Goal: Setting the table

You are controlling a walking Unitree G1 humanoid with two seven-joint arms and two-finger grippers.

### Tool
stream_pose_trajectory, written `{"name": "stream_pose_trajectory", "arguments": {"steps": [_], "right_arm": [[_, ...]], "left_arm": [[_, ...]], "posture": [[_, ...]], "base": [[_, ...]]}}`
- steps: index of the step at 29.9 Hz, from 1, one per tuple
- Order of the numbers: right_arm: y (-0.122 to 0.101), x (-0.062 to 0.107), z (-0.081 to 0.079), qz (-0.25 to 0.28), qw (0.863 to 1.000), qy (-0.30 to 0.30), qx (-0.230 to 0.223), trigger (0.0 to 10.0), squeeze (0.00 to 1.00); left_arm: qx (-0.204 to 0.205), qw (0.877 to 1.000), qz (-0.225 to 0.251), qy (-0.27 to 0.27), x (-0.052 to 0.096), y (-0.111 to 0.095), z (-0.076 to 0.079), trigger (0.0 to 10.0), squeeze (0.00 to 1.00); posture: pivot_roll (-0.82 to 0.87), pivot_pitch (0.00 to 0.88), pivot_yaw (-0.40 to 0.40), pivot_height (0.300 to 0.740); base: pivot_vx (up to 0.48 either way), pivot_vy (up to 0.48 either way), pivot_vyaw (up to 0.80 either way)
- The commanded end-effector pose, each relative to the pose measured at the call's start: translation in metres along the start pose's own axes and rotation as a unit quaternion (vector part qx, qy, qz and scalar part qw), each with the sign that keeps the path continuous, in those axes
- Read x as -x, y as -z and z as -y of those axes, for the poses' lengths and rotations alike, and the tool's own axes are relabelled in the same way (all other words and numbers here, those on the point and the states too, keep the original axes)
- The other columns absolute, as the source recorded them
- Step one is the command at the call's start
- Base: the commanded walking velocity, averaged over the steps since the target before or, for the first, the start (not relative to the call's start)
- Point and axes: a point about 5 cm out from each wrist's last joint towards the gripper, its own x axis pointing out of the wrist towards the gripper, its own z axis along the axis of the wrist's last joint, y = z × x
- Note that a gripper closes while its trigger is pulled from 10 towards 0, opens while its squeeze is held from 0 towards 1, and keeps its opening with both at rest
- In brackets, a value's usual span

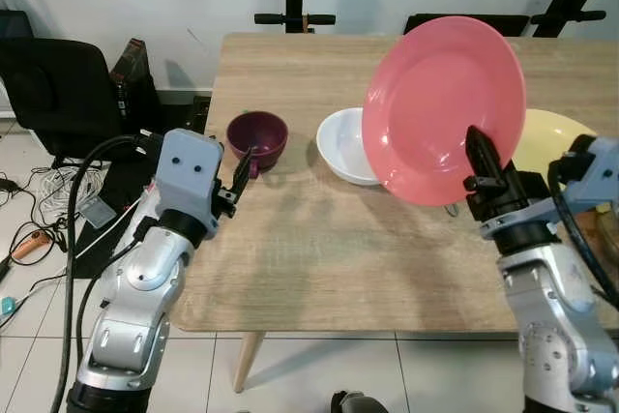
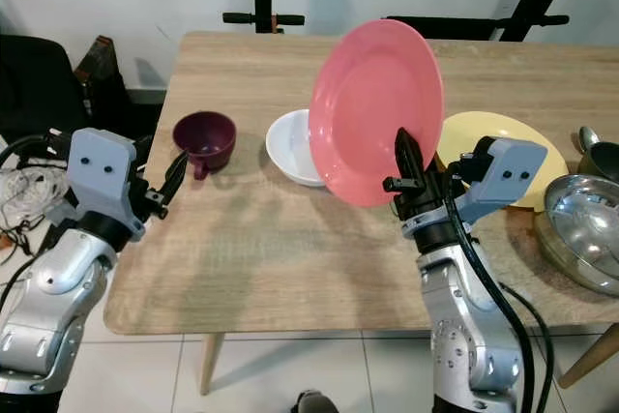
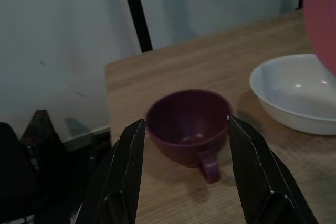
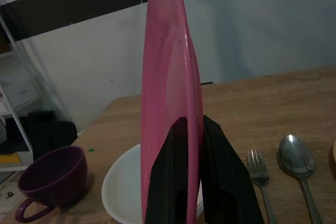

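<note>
The right gripper (image 1: 481, 157) is clamped shut on the lower rim of the pink plate (image 1: 447, 103), holding it nearly on edge in the air above the desk (image 1: 319, 268); the right wrist view shows the two black fingers (image 4: 173, 177) pinching the rim from either side, with very little of the plate inside the grip. Taking the white bowl (image 1: 346, 145) as the landmark, the plate hangs above the bowl's right side and overlaps it; the purple cup (image 1: 257, 137) stands to the bowl's left, apart from it, handle turned toward the robot; a yellow plate (image 2: 493, 147) lies to the bowl's right, behind the raised plate, and a steel bowl (image 2: 585, 229) sits further right at the desk's edge; a fork (image 4: 261, 179) and a spoon (image 4: 296, 163) lie on the wood on the bowl's right side as well.

The left gripper (image 3: 184, 145) is spread wide and holds nothing; its fingers stand either side of the cup on the near side, not touching it as far as I can judge.

The main risk, I think, is the plate: a thin pinch at the edge of a wide, smooth disc gives poor leverage, so a quick swing or tilt could let it pivot or slip and drop onto the white bowl beneath; lowering it without first moving clear of the bowl could strike the bowl's rim; on the left, closing off-centre could tip or shove the cup.
</note>
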Motion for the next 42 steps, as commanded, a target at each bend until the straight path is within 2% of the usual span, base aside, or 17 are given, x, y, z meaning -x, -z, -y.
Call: {"name": "stream_pose_trajectory", "arguments": {"steps": [1, 7, 26, 42], "right_arm": [[0.001, 0.000, 0.000, 0.001, 1.000, -0.004, 0.000, 10.0, 0.00], [0.005, 0.000, 0.001, 0.000, 1.000, 0.011, -0.005, 10.0, 0.00], [0.010, 0.000, 0.002, -0.006, 1.000, 0.017, -0.004, 10.0, 0.00], [0.012, 0.001, 0.003, -0.008, 1.000, 0.022, -0.002, 10.0, 0.00]], "left_arm": [[-0.004, 1.000, -0.005, -0.002, 0.002, 0.001, -0.001, 10.0, 0.00], [-0.001, 1.000, -0.006, 0.003, 0.000, 0.002, 0.004, 10.0, 0.00], [-0.002, 1.000, -0.007, 0.006, 0.000, 0.003, 0.007, 10.0, 0.00], [-0.005, 1.000, -0.009, 0.010, -0.001, 0.003, 0.008, 10.0, 0.00]], "posture": [[-0.13, 0.017, 0.030, 0.740], [-0.13, 0.010, 0.033, 0.740], [-0.13, 0.016, 0.031, 0.740], [-0.13, 0.022, 0.035, 0.740]], "base": [[0.000, 0.000, 0.00], [0.000, 0.000, 0.00], [0.000, 0.000, 0.00], [-0.333, 0.000, 0.00]]}}
